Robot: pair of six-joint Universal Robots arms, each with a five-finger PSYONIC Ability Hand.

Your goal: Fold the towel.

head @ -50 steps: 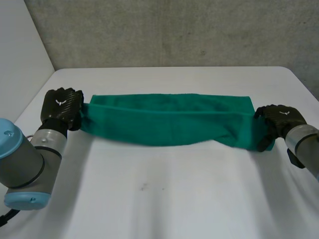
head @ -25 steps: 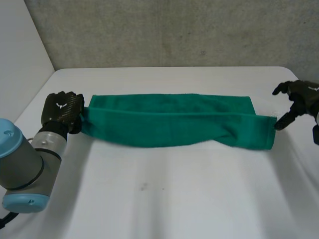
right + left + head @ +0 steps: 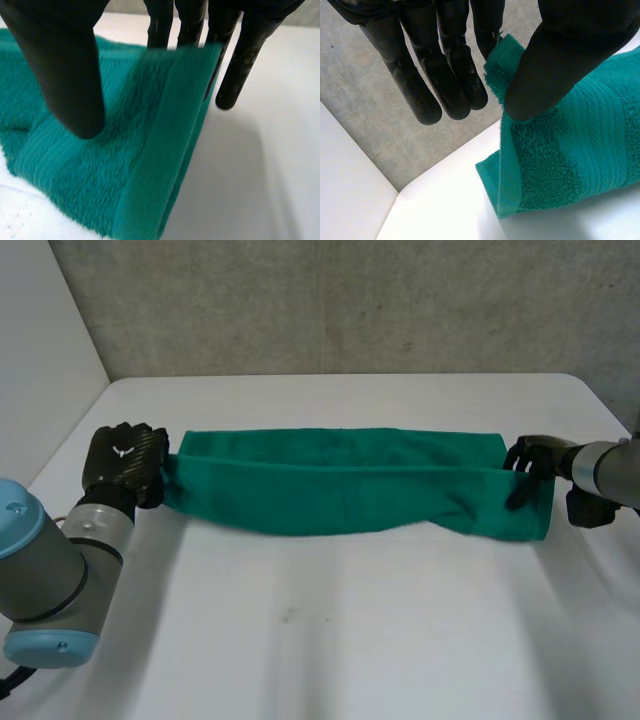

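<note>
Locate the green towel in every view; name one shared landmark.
Head view: green towel, a long strip across the white table, left hand at one end, right hand at the other.
Left wrist view: its end, pinched under the left hand's thumb.
Right wrist view: its end, between thumb and fingers.
Shared landmark: the white table.

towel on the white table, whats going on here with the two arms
A robot is folding a green towel that lies as a long band, already doubled lengthwise, across the white table. The left hand pinches one short end between thumb and fingers. The right hand has the opposite end between its thumb and fingers, thumb on top. The middle of the towel rests on the table.
</note>
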